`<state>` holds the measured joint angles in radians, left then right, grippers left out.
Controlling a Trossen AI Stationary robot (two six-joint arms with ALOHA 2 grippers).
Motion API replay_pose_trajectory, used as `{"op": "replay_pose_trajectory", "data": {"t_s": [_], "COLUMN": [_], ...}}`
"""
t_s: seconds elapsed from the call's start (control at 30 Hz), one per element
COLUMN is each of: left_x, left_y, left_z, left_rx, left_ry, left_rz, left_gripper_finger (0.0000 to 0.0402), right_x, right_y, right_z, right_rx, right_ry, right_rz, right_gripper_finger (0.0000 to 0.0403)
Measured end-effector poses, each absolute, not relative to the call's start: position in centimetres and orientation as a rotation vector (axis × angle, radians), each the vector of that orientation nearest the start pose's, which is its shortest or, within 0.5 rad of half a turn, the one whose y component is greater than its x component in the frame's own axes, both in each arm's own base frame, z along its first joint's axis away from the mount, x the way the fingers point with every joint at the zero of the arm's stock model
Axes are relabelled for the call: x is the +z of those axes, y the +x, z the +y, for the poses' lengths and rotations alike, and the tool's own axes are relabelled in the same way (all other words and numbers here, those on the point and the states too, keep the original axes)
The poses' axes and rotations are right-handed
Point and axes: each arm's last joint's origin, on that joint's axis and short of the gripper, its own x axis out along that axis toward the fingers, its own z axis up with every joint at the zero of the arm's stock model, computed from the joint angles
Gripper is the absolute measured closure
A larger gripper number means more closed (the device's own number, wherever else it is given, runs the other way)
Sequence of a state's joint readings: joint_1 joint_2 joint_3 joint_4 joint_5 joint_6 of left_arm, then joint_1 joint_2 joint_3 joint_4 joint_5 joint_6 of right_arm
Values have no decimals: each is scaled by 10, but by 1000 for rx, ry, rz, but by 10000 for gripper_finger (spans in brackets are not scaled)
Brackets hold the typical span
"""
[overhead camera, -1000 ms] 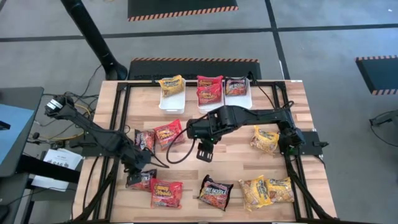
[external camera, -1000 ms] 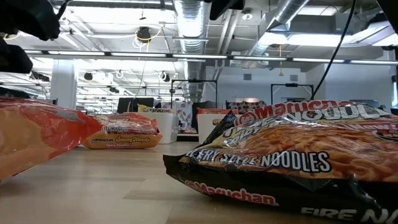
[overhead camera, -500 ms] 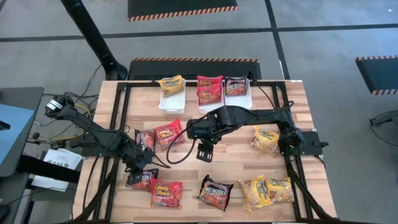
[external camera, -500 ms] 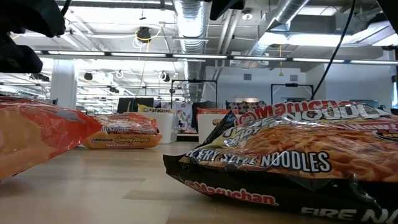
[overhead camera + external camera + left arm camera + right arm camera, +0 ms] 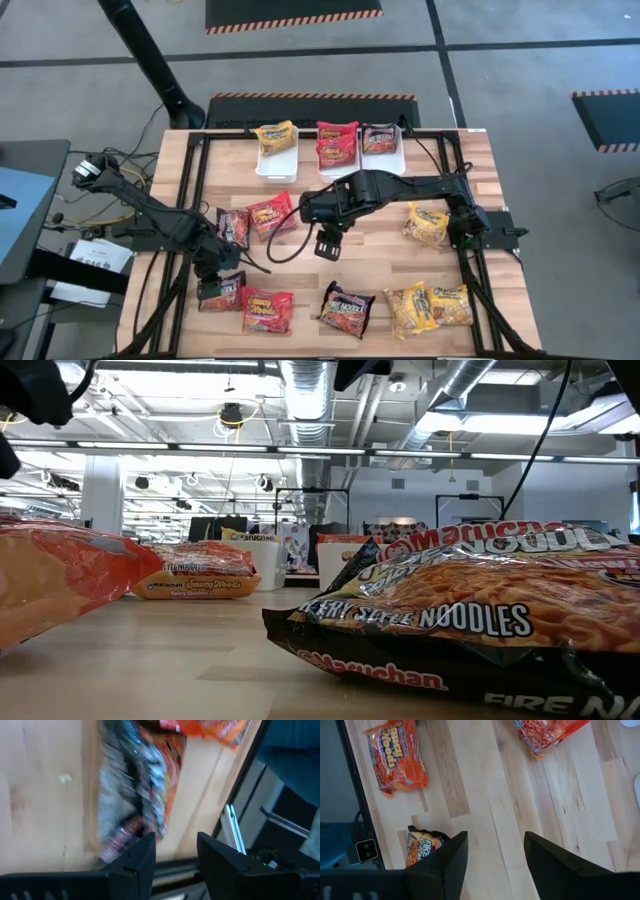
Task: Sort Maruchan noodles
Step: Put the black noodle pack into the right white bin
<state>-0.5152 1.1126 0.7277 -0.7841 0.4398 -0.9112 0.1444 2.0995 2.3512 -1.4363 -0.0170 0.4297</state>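
The left pincer (image 5: 213, 272) hangs spread above a dark noodle packet (image 5: 220, 292) lying on the surface (image 5: 380, 250) near its front left corner. The right pincer (image 5: 328, 243) hovers spread over mid-surface. Other packets lie scattered; four sit in the white bins (image 5: 275, 165).

In the left wrist view a dark packet (image 5: 135, 795) is smeared by motion blur, its print unreadable, and an orange-red packet (image 5: 210, 727) is cut off by the picture's edge. In the low view the black packet (image 5: 480, 620) runs off the frame. From above, the left gripper (image 5: 212, 268) partly covers a dark packet (image 5: 222, 294).
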Motion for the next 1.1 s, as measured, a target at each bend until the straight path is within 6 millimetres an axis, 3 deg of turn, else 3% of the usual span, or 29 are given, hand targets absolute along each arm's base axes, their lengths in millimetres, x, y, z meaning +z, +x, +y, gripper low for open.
{"op": "replay_pose_trajectory", "data": {"t_s": [0.27,0.53,0.8,1.1], "left_x": [219,239,237,218], "left_y": [158,163,151,141], "left_z": [-103,-118,-132,-136], "left_rx": [-183,-63,17,98], "left_ry": [-718,-649,-626,-651], "left_rz": [1517,1290,1239,1242], "left_gripper_finger": [275,275,275,275], "right_x": [362,362,362,362], "right_y": [408,406,402,402], "right_z": [66,81,97,99], "right_rx": [-107,-111,-97,-98], "right_ry": [314,346,328,333], "right_rz": [1175,1179,1181,1173], "right_gripper_finger": [184,184,184,184]}}
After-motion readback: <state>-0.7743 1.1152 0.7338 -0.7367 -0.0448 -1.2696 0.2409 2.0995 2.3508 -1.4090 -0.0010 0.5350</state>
